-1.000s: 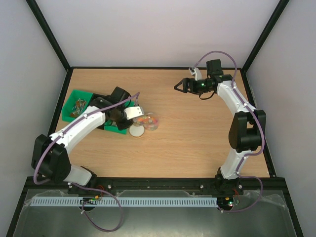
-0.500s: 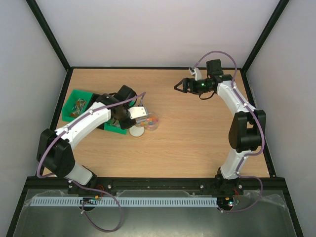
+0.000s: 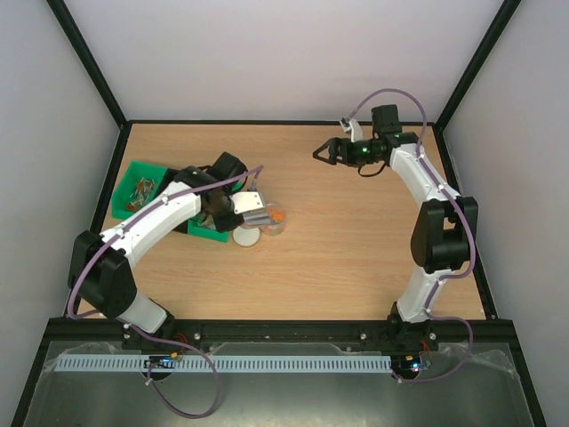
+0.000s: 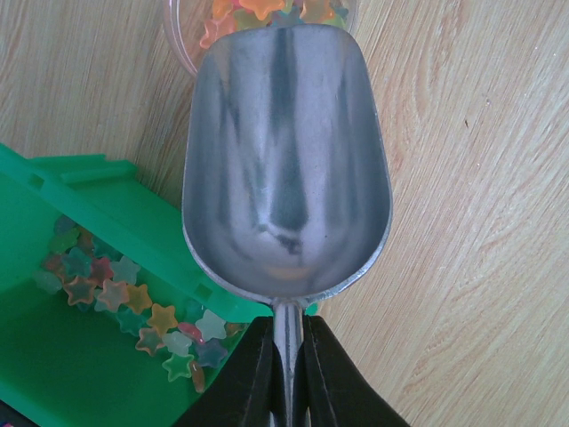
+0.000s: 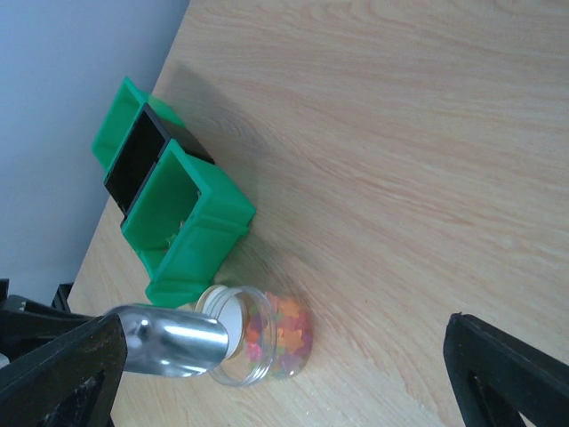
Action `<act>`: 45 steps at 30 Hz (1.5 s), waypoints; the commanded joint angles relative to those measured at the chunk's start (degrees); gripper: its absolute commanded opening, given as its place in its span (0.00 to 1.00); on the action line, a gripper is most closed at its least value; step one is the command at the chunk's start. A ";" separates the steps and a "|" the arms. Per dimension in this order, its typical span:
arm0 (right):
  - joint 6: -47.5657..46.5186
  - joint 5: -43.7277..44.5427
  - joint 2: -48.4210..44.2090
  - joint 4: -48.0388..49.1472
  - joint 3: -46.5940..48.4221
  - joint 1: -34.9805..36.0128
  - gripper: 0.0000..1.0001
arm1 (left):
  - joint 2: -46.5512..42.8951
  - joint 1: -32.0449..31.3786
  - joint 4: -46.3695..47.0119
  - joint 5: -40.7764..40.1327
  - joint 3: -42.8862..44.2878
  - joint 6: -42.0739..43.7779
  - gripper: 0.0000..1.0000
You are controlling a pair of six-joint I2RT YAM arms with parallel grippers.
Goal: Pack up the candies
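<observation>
Step in hand, as judged: emptying scoop [image 4: 286, 169] into jar [image 5: 267, 342].
- Scoop bowl looks empty; its lip sits over jar mouth.
- To do it well: keep lip inside rim and tilt slowly, so nothing spills onto table [image 4: 462, 178].
- Avoid nudging jar or lid [image 3: 245, 237] just beside it.
- Next load likely comes from green bin [image 4: 53, 222].

Candies [image 4: 116, 298]: star-shaped, many in bin, some already in jar.

Left gripper [image 4: 287, 356]: fingers clamped on scoop's thin handle, touching nothing else.

Right gripper [image 3: 318, 155]: jaws spread wide and holding nothing, above table, well apart from jar.
</observation>
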 commanded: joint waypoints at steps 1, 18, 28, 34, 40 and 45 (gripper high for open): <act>-0.68 -1.26 2.75 2.27 4.52 0.02 0.99 | -1.21 -0.45 -2.12 -1.30 1.63 -1.07 0.02; 0.06 -0.59 14.50 9.14 17.29 8.83 0.99 | -11.60 18.02 1.91 15.52 -0.01 -12.75 0.02; -1.39 3.34 23.46 10.19 24.27 18.62 0.96 | -17.46 34.46 7.23 6.35 -7.43 -19.56 0.02; -1.55 3.63 26.38 10.43 25.68 21.50 0.96 | -23.92 37.80 19.22 0.45 -20.84 -16.86 0.02; -2.52 3.20 27.91 9.55 26.82 21.64 0.94 | -20.51 38.05 30.03 -0.07 -26.97 -12.29 0.02; -3.21 3.31 29.26 9.41 28.14 21.87 0.90 | -14.05 38.13 34.99 2.34 -25.65 -8.79 0.02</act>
